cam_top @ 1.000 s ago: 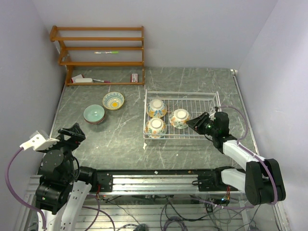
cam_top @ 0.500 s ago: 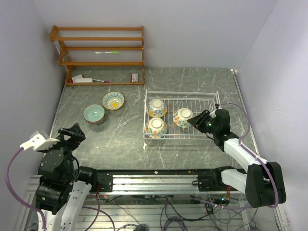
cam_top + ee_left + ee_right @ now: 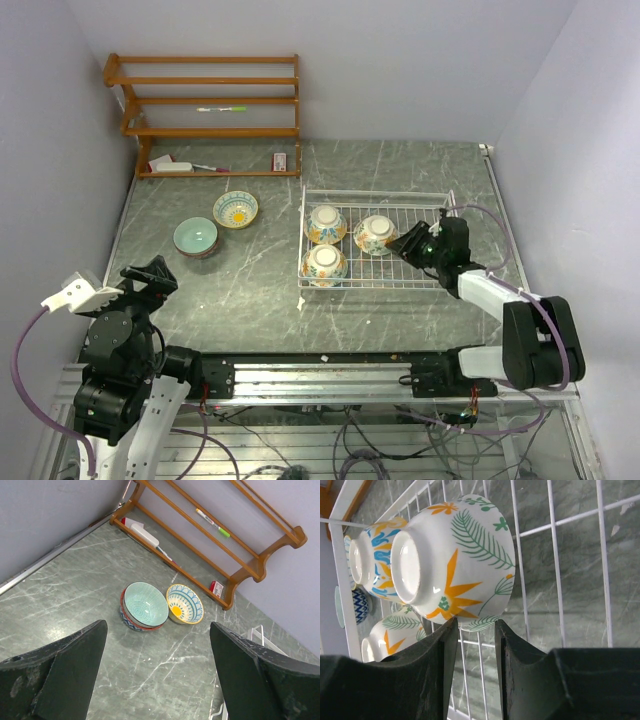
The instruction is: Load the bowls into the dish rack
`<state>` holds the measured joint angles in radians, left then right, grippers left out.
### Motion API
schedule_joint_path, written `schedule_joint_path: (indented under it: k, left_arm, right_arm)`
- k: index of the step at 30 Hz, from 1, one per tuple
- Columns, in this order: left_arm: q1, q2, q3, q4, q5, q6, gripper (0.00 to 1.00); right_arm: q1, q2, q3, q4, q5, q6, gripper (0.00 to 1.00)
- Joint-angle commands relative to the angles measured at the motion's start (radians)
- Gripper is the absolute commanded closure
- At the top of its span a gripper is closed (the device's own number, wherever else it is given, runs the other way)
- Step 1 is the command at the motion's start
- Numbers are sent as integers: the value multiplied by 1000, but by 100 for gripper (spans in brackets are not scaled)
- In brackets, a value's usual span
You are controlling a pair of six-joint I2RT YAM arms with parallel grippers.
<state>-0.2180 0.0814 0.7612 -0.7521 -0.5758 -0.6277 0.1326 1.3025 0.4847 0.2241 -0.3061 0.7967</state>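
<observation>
Grey marble table (image 3: 260,290) carries the dish rack (image 3: 375,192) at 3 o'clock. Inside it, the right gripper (image 3: 408,246) has its part-open jaws against the upturned fern bowl (image 3: 373,235), with nothing pinched between them. Nudge the bowl into place. The left gripper (image 3: 157,630) gapes wide and empty, and the teal bowl (image 3: 145,604) waits at 10 o'clock.

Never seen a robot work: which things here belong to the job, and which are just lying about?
Job: dish rack, pushed bowl, two other racked bowls, teal bowl, yellow bowl, right gripper.
Lying about: wooden shelf, green marker, small red item.
</observation>
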Motion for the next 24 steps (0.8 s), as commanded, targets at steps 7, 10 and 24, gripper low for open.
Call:
schedule_joint_path:
  k: [7,10,24]
  left_arm:
    - [-3,-7,18,22,-5,4,5]
    - [-3,-8,18,21,-4,4,5]
    - [-3,-10,18,22,-4,5,5]
  right_arm:
    - [13,88,32,192,30,32,65]
    - [17,121,39,245,40,53,65]
    - [44,163,50,330,146,42,64]
